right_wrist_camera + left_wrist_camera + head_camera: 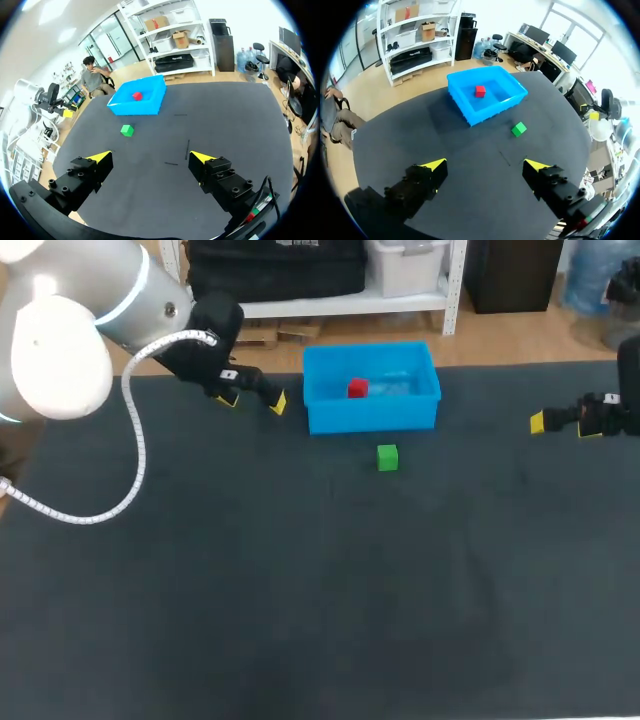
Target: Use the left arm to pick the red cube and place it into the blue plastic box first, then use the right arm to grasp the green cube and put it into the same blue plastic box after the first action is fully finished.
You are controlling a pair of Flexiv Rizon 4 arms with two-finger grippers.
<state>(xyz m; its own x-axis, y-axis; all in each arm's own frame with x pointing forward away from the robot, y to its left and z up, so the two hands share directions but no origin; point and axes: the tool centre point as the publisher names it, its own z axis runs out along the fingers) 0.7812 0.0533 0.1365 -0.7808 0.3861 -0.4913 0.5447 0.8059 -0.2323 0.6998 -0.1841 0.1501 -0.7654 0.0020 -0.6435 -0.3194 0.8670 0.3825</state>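
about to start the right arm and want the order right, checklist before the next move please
1. Red cube inside the blue box: ok.
2. Left end effector open, empty, outside the box: ok.
3. Green cube free on the table, in front of the box: ok.
4. Right end effector open, empty: ok.
5. Right end effector over the green cube: not ok, far to its side.

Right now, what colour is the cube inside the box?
The cube is red; left wrist view.
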